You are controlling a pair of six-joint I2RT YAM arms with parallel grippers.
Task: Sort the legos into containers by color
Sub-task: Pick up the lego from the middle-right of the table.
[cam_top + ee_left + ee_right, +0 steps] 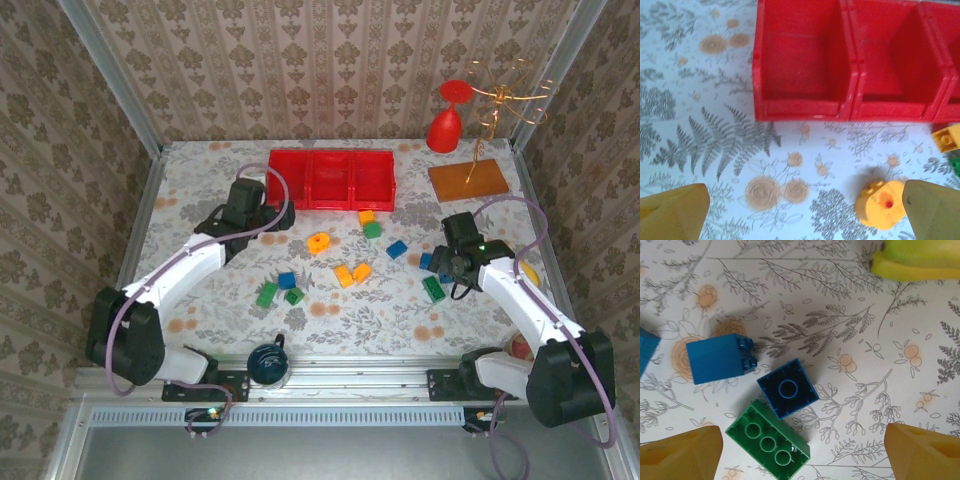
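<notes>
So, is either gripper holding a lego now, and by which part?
Nothing is held. The left gripper and the right gripper are both open; the legos lie loose below.

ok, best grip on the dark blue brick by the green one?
Top-down on the dark blue brick, closing on the two side walls running away from the green brick touching its lower-left. It lies hollow side up, skewed, so likely turn the wrist.

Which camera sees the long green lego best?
The right wrist camera: the long green lego is close up, with its three round holes clear. The top camera shows it tiny and far away.
</notes>
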